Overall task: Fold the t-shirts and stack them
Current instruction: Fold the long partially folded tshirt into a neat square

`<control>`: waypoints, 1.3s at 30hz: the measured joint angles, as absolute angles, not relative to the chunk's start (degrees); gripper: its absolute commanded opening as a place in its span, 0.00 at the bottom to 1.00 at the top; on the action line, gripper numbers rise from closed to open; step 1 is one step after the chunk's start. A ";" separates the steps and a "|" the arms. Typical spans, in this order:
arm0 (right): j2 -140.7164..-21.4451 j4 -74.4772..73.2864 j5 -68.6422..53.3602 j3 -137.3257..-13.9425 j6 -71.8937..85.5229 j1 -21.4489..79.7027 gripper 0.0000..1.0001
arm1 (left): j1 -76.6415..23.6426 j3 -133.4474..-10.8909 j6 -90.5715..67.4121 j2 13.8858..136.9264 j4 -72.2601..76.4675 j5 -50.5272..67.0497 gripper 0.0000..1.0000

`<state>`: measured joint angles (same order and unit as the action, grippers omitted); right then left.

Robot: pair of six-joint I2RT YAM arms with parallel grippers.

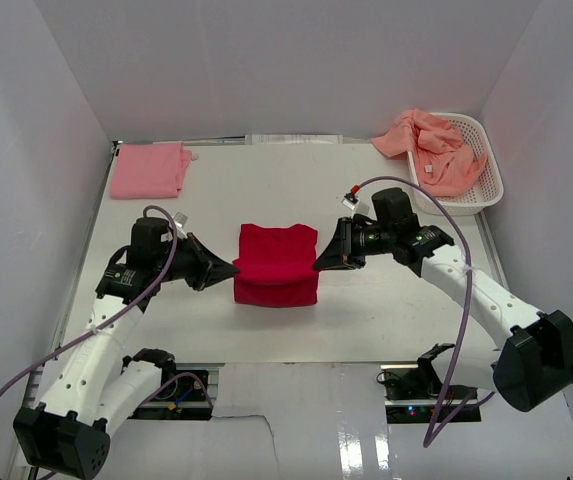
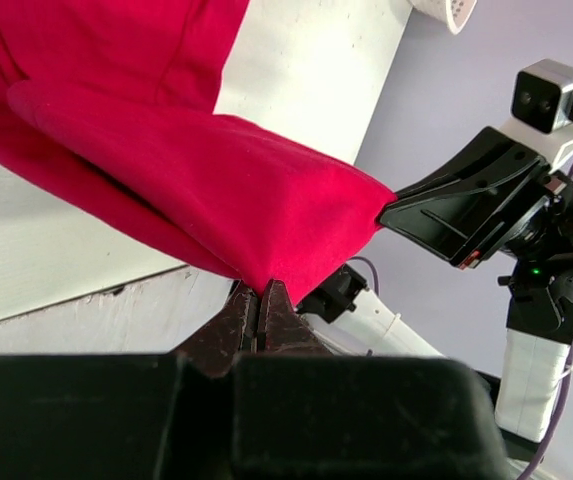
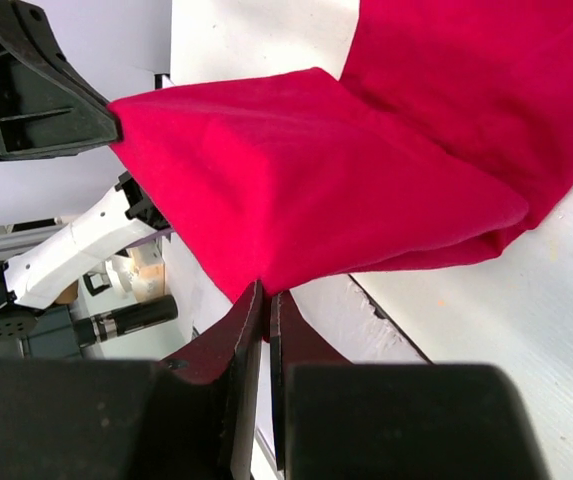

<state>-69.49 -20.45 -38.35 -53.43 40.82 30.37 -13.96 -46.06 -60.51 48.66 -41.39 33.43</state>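
Observation:
A bright red t-shirt (image 1: 277, 263) lies partly folded at the middle of the table. My left gripper (image 1: 232, 267) is shut on its left corner (image 2: 266, 270). My right gripper (image 1: 317, 261) is shut on its right corner (image 3: 261, 270). Both hold one edge of the fold lifted well above the table. A folded light pink t-shirt (image 1: 149, 170) lies at the back left. Salmon-orange t-shirts (image 1: 431, 145) are heaped in and over the white latticed basket (image 1: 489, 180) at the back right.
White walls close the table on the left, back and right. Purple cables loop over both arms. The right arm (image 2: 486, 205) shows opposite in the left wrist view, and the left arm (image 3: 31, 80) in the right wrist view.

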 measured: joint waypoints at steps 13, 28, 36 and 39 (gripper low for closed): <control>-76.42 -20.38 -43.64 -57.36 37.85 25.76 0.08 | -8.78 -49.30 -59.75 56.53 -38.59 34.17 0.00; -88.18 -19.81 -47.29 -64.93 35.27 21.87 0.08 | -6.48 -55.81 -57.36 71.42 -33.10 36.47 0.00; -98.98 -19.44 -48.84 -71.88 33.15 19.99 0.08 | -6.20 -61.17 -55.90 85.62 -27.18 36.56 0.00; -104.36 -19.31 -49.60 -75.02 32.21 19.46 0.08 | -6.07 -62.00 -55.61 90.35 -24.58 36.45 0.00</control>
<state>-104.36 -19.31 -49.60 -75.02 32.21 19.46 -6.07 -62.00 -55.61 90.35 -24.58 36.45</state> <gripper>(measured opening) 0.088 0.025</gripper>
